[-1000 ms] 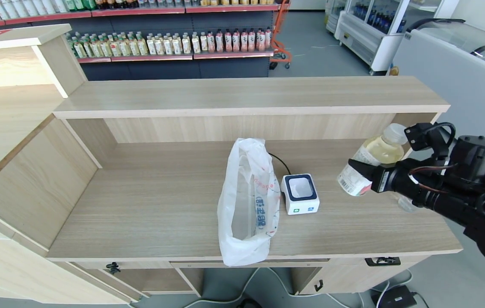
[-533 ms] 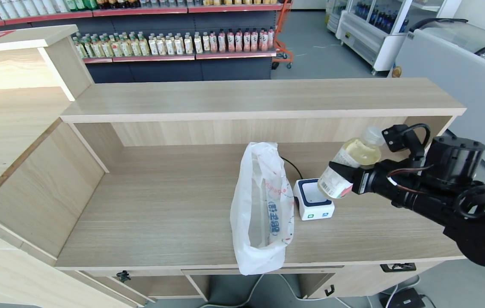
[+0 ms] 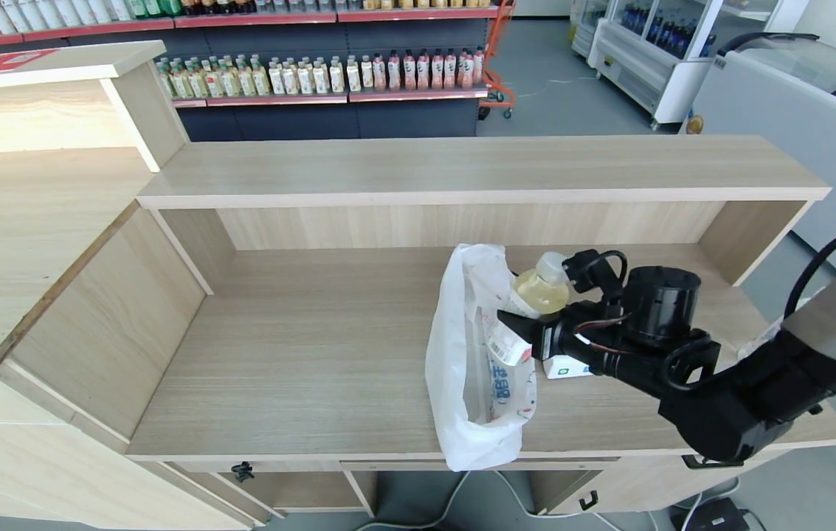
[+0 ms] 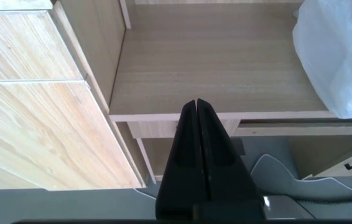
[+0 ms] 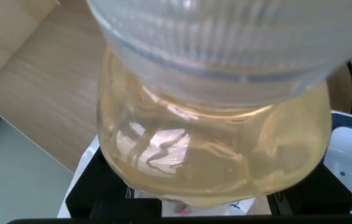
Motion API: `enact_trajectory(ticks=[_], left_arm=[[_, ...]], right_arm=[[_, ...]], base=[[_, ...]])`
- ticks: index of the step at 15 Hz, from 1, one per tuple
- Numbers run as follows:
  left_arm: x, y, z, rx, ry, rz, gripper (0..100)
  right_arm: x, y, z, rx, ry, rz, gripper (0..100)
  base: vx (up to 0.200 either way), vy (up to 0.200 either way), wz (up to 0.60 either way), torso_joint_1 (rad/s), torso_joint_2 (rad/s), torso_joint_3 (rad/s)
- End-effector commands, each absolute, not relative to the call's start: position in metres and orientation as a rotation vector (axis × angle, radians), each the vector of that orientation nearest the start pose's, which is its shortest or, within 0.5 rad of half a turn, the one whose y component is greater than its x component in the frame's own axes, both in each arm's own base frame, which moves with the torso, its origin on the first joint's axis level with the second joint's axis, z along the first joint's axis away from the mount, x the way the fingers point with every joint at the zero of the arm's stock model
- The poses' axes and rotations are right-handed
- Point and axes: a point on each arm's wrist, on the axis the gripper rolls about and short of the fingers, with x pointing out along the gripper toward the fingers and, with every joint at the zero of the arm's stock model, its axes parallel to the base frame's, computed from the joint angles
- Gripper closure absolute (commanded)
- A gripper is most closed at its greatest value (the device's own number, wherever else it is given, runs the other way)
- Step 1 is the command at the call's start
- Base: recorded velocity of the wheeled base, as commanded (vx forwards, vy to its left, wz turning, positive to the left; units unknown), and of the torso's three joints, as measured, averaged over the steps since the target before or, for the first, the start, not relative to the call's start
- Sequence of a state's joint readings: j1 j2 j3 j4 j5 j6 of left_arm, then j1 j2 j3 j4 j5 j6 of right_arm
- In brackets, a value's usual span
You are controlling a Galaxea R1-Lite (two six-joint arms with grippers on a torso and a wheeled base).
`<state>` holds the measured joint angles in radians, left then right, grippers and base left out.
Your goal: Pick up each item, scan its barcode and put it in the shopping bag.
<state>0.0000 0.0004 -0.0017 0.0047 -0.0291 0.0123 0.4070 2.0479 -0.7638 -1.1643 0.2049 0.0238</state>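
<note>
A clear bottle (image 3: pixel 538 293) of pale yellow drink with a white cap and a white label is tilted, its bottom end at the mouth of the white shopping bag (image 3: pixel 471 383). My right gripper (image 3: pixel 518 335) is shut on the bottle's lower half, just right of the bag. In the right wrist view the bottle (image 5: pixel 213 124) looms close, cap end nearest. The white scanner (image 3: pixel 564 366) sits on the counter, mostly hidden behind my right wrist. My left gripper (image 4: pixel 196 104) is shut on nothing, high in front of the counter's front edge, left of the bag (image 4: pixel 334 56).
The wooden counter (image 3: pixel 314 346) has a raised ledge (image 3: pixel 477 166) along the back and side walls at both ends. The scanner's black cable runs behind the bag. Store shelves of bottles stand far behind.
The right arm carried the bottle leftward, from right of the scanner, over it, to the bag's mouth. The head camera also shifted.
</note>
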Motion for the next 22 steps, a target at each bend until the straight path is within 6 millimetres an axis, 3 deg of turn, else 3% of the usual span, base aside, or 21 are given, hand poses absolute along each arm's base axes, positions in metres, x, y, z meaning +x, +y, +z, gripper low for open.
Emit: enact_trajectory(ticks=[1, 5, 11, 15, 22], left_arm=[[-0.023, -0.001, 0.075, 0.012, 0.003, -0.029, 100], [-0.023, -0.001, 0.075, 0.012, 0.004, -0.029, 100], [-0.023, -0.001, 0.075, 0.012, 0.003, -0.029, 100], [-0.023, -0.001, 0.075, 0.012, 0.003, -0.029, 100], [-0.023, -0.001, 0.075, 0.012, 0.003, -0.029, 100]], right_arm=[[0.338, 0.165, 0.071, -0.029, 0.166, 0.645, 100], [0.346, 0.17, 0.037, -0.129, 0.114, 0.659, 100], [0.357, 0.176, 0.011, -0.174, 0.113, 0.67, 100], [0.37, 0.182, -0.004, -0.204, 0.098, 0.683, 100], [0.375, 0.186, -0.019, -0.248, 0.05, 0.684, 100]], base=[[0.0, 0.0, 0.0, 0.0, 0.0, 0.0], [0.0, 0.0, 0.0, 0.0, 0.0, 0.0], [0.0, 0.0, 0.0, 0.0, 0.0, 0.0], [0.0, 0.0, 0.0, 0.0, 0.0, 0.0], [0.0, 0.0, 0.0, 0.0, 0.0, 0.0]])
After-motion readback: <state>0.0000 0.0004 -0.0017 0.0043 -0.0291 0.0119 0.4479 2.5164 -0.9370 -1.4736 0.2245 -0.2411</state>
